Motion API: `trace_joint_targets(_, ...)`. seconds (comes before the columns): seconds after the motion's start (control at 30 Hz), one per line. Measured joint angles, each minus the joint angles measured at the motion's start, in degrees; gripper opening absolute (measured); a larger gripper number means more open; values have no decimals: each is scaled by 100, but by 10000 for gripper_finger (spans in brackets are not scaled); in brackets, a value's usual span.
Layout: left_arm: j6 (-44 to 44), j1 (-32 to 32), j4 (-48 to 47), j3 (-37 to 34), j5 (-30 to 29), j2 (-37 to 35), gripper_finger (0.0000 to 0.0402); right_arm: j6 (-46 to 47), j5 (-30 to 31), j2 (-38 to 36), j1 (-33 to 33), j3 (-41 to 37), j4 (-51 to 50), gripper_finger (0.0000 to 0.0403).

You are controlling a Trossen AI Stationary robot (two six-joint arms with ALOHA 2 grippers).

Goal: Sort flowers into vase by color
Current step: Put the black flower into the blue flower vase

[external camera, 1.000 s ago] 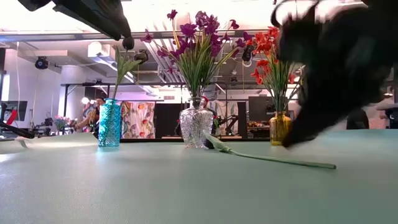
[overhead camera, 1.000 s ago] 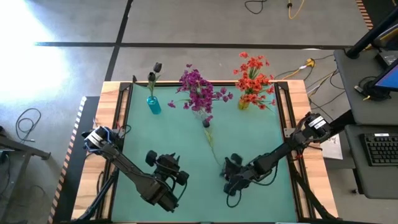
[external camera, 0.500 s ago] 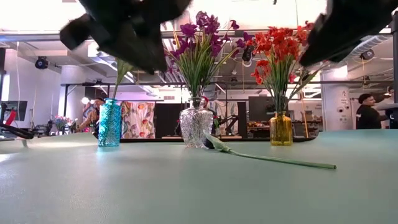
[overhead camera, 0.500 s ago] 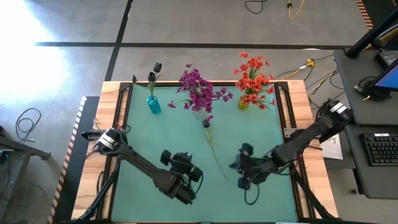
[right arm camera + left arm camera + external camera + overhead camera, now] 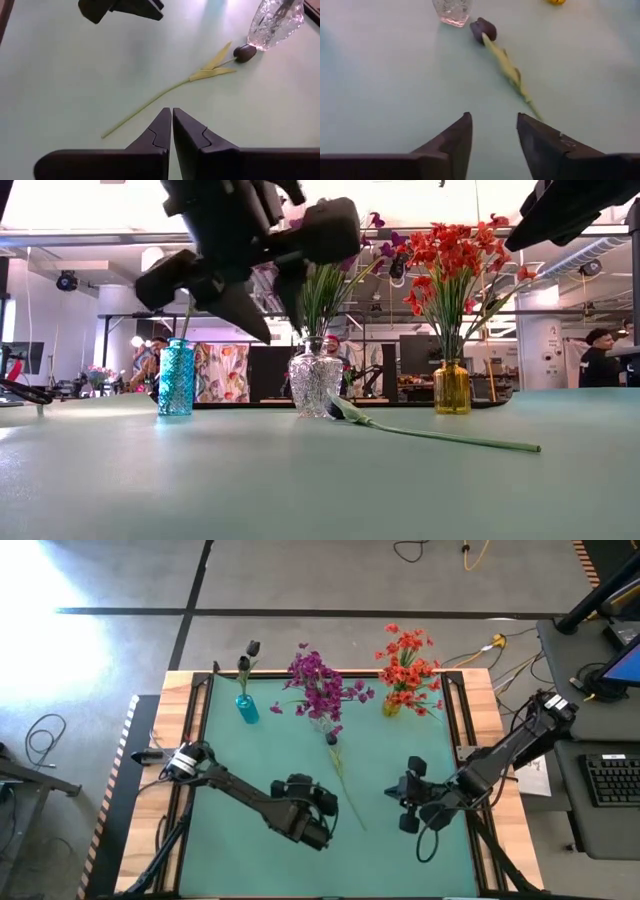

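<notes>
Dark tulip (image 5: pixel 340 772) lies loose on the worktop (image 5: pixel 400 750).
Left hand (image 5: pixel 493 131), fingers apart, lines up on its stem; right hand (image 5: pixel 172 131) is pressed together.

Table (image 5: pixel 400 755) fills centre of high view. Three vases in row along its upper edge: left vase (image 5: pixel 247 708), middle vase (image 5: pixel 321 723), right vase (image 5: pixel 392 707), flowers standing in each. Loose flower (image 5: pixel 342 778) lies on table below middle vase, bud touching vase base, stem running toward lower right. Left gripper (image 5: pixel 322 808) left of stem end, right gripper (image 5: pixel 409 802) to its right.
</notes>
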Motion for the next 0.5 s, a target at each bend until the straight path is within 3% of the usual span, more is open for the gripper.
trace_joint_targets(0.27,195,483,928,-8,15,67,215,-123,31,13,2,-5,2,11)
trace_joint_targets(0.5,662,790,1784,-16,321,427,218,-136,29,11,13,-12,3,11)
